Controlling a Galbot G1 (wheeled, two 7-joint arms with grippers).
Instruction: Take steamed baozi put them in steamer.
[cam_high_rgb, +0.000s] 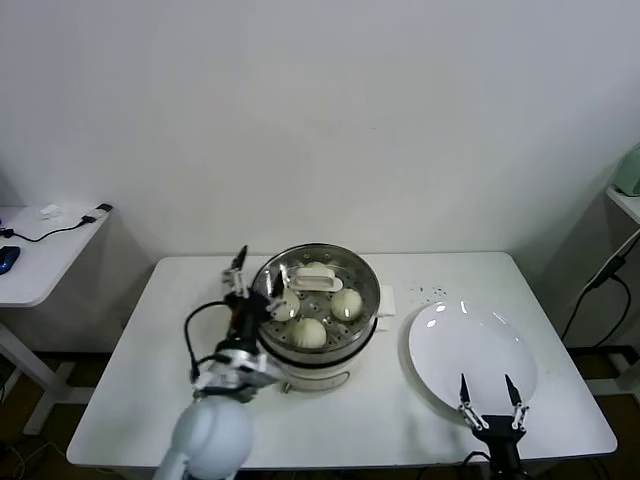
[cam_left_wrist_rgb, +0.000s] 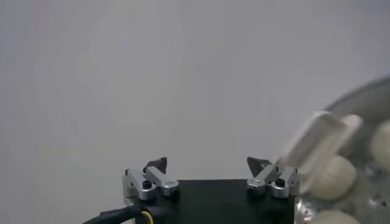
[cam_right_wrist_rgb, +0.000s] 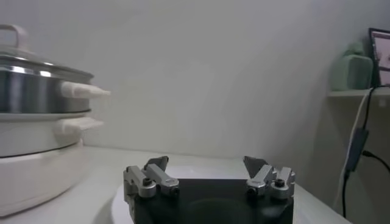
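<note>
White table (cam_high_rgb: 120, 400) against plain wall. Steamed baozi (cam_high_rgb: 311, 331) all sit in the steamer (cam_high_rgb: 365, 322), lid on; left gripper (cam_high_rgb: 256, 276) nearest, jaws spread empty at its rim. Right gripper (cam_high_rgb: 490, 392) spread over empty plate (cam_high_rgb: 470, 345).

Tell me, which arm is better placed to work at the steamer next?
Left: the left gripper, open, is beside the steamer; the right gripper hovers over the white plate, farther off.
</note>
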